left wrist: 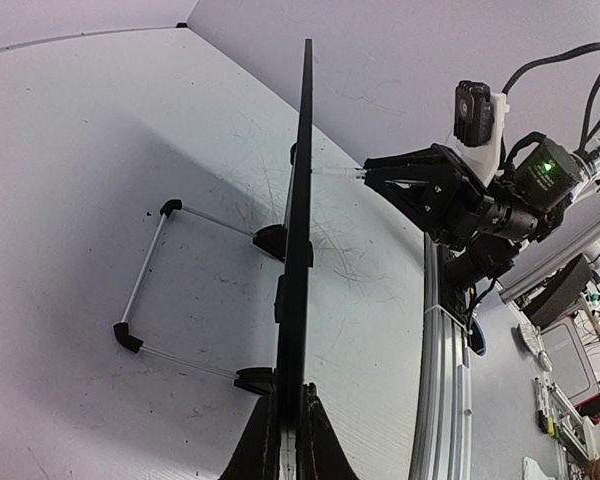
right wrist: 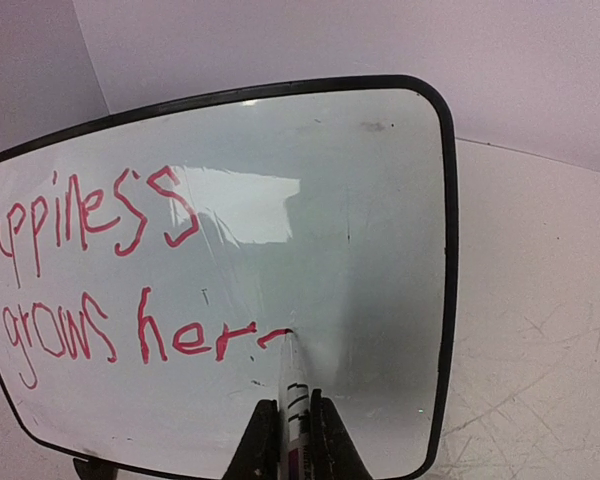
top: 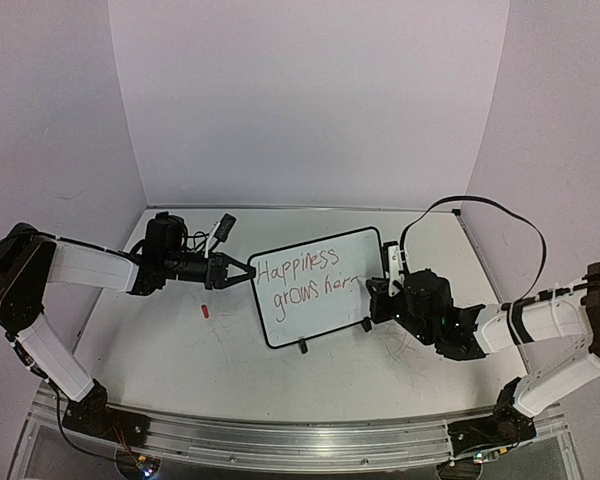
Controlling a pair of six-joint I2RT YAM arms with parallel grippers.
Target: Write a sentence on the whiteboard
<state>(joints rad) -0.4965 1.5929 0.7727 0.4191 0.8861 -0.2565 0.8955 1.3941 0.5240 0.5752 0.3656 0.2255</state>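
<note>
White-shelled arms show black joints and one looping black cable.

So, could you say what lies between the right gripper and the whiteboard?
A marker held in the right gripper, tip touching the whiteboard; the right wrist view shows it.

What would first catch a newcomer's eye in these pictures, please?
The red sentence stands out on the whiteboard in the middle of the table, its last word unfinished. The right gripper presses a marker to that word's end, while the left gripper clamps the board's left edge.
</note>
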